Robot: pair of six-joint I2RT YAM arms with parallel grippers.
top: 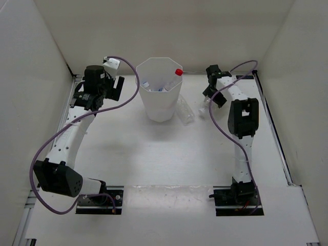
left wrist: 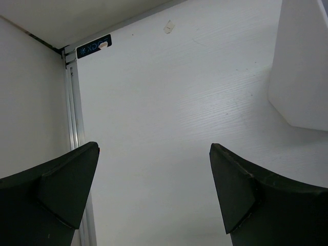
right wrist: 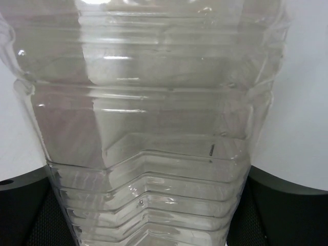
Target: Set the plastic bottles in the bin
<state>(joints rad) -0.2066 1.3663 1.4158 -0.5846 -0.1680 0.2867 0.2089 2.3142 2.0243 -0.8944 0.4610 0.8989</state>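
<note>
White faceted bin (top: 160, 102) stands on the table (top: 154, 154), between the two arms and toward the far side.

Bin contents: a red-capped bottle (top: 178, 72) sits at the rim on the right arm's side. A blue-labelled bottle (top: 155, 87) lies lower inside.

Beside the bin: a clear bottle (top: 185, 113) lies on its side on the table, just by the bin's base on the right arm's side.

Right of the bin: the right gripper (top: 209, 100) is farther from the bin than the lying bottle. In its wrist view the right gripper (right wrist: 148, 205) is clamped on a ribbed bottle (right wrist: 148, 102). The dark fingers (right wrist: 20, 205) press against both sides of the transparent body, which fills nearly the whole view. The overhead view shows this bottle under the gripper, but whether it rests on the table cannot be told.

Left of the bin: the left gripper (top: 119, 87) sits near the far left corner. In its wrist view the left gripper (left wrist: 154, 195) has its jaws spread wide with nothing between them, above bare table. One wall of the bin (left wrist: 302, 77) shows at the view's right edge.
</note>
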